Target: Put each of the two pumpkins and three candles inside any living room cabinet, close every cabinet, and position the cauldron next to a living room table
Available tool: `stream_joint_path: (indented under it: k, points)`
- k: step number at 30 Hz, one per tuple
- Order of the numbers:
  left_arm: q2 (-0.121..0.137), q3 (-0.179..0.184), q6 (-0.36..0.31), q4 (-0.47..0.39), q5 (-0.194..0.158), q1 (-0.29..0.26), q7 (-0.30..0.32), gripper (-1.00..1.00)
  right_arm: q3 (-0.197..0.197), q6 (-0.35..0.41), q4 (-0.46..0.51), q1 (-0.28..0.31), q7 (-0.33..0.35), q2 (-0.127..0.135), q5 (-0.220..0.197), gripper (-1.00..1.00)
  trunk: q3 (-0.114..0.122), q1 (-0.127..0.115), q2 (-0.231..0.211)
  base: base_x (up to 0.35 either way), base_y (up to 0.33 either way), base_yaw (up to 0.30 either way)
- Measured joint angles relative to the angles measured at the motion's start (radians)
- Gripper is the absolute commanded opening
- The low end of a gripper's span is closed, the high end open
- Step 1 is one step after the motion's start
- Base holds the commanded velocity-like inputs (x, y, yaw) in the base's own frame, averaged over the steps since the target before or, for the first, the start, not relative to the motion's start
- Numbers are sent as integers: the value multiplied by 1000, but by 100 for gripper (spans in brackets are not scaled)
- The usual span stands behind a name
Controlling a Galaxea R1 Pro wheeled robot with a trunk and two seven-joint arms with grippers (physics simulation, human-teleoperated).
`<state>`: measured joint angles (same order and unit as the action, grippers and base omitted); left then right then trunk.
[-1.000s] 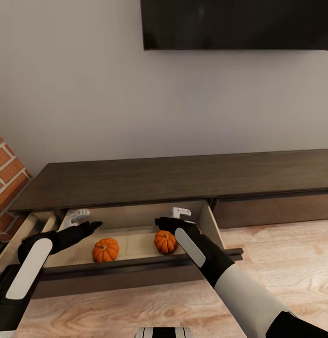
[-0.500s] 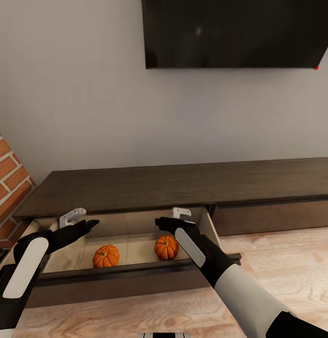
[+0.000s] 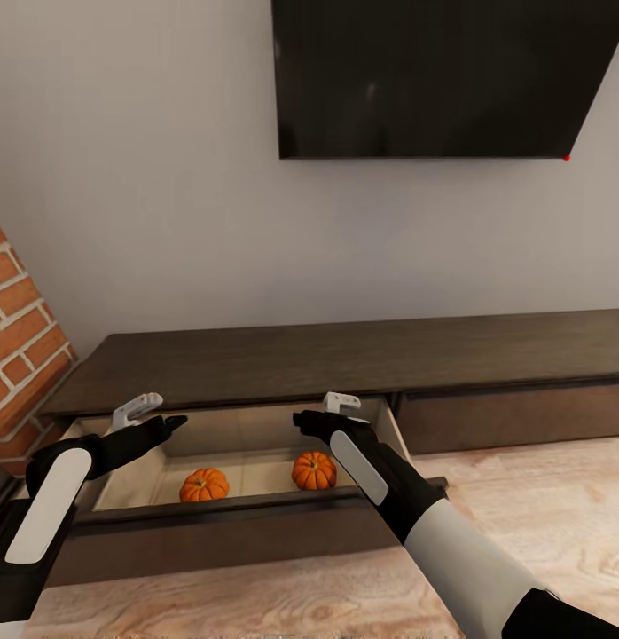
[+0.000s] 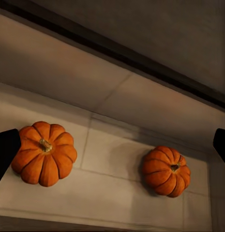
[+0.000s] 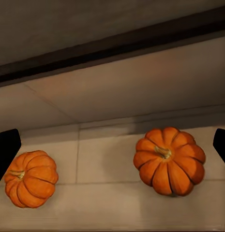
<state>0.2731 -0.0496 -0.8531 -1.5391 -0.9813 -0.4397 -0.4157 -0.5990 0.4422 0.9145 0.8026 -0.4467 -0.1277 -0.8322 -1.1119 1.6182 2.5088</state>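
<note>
A: What is lying in the cabinet (image 3: 345, 355)?

B: Two pumpkins are sitting apart on the pale floor of its pulled-out drawer (image 3: 230, 524): left pumpkin (image 3: 204, 485), right pumpkin (image 3: 313, 470).

A: And the grippers?

B: The left gripper (image 3: 154, 417) is hovering over the drawer's left end, fingers spread wide, empty. The right gripper (image 3: 323, 415) is hovering above the right pumpkin, likewise spread wide, empty. A dark TV (image 3: 451, 80) is hanging on the wall above.

Drawer (image 3: 123, 479) of cabinet (image 3: 345, 355) open, top access free. Two pumpkins (image 3: 204, 485) (image 3: 314, 470) on its floor, wide gap between them. Cabinet top overhangs far side; front panel (image 3: 221, 532) blocks near side.
</note>
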Motion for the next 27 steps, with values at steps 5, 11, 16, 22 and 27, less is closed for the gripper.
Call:
stream_joint_path:
  k: [5,11,16,22,27]
  points:
    - [0,0,0,0,-1,0,1,100,0,0,0,0,0,0,0,100,19,-2,-1,-109,20,0]
    - [0,-1,0,0,-1,0,1,100,0,0,0,0,0,0,0,100,43,-5,-3,-173,46,0]
    - [0,-1,0,0,-1,0,1,100,0,0,0,0,0,0,0,100,62,-7,-4,-271,77,0]
    - [0,0,0,0,-1,0,1,100,0,0,0,0,0,0,0,100,85,-10,-5,-313,93,0]
    - [0,1,0,0,-2,0,1,100,0,0,1,0,1,1,2,100,104,-12,-6,-317,95,0]
